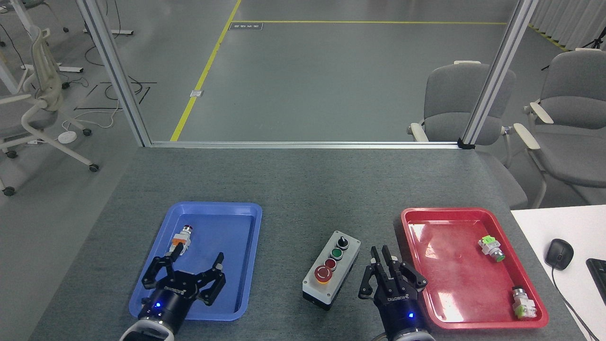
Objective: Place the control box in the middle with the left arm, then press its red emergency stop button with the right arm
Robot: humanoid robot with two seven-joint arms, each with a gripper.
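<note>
The light-grey control box [331, 270] lies on the bare grey tabletop [303, 189] between the two trays, tilted slightly. Its red emergency stop button [324, 273] sits at the near end, behind it a small red, a green and a black knob. My left gripper [189, 265] hovers open over the blue tray [156, 289], well left of the box, holding nothing. My right gripper [384, 258] stands just right of the box, fingers drawn together, holding nothing.
A small red-tipped switch part [181, 240] lies in the blue tray just beyond the left fingers. The red tray [412, 222] holds two green-tipped parts [491, 248] [522, 301]. A white desk with a mouse [558, 254] is at the right.
</note>
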